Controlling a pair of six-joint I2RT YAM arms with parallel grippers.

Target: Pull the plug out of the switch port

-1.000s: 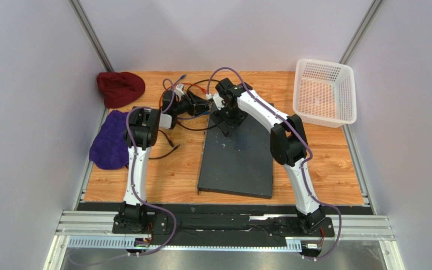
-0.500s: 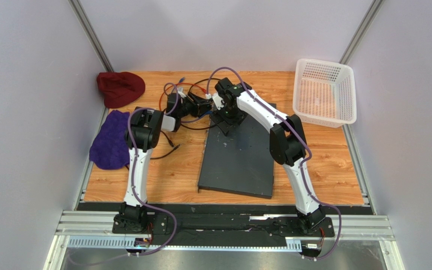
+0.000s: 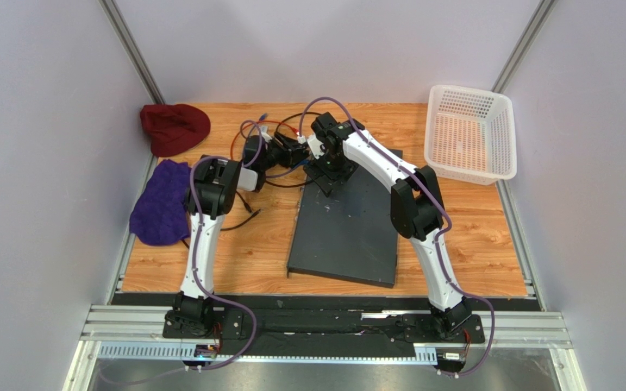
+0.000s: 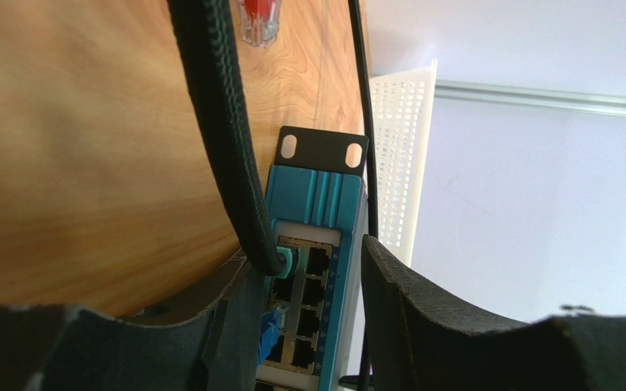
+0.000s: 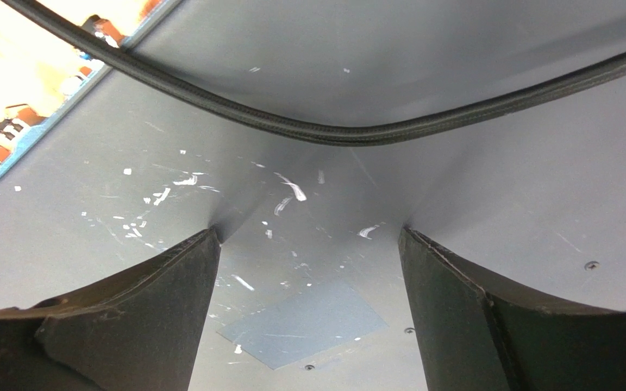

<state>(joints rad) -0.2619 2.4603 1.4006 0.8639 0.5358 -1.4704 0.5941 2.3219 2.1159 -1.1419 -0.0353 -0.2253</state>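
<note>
Pinning the far end of the switch [image 3: 345,232] to the table [image 3: 251,252] with its wide-spread right gripper [image 5: 308,236], the robot holds the half-open left gripper [image 4: 308,251] astride the plug [image 4: 282,261] seated in the switch's port face, seemingly ready to close and pull.

switch [image 4: 316,204] ports cut off at bottom edge, blue plug [image 4: 269,326] half hidden by left gripper [image 4: 306,252]

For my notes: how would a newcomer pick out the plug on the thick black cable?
Find the switch, the big dark slab mid-table. On its teal port face, look beside the black mounting ear. The plug has a teal boot; the next plug is blue.
</note>
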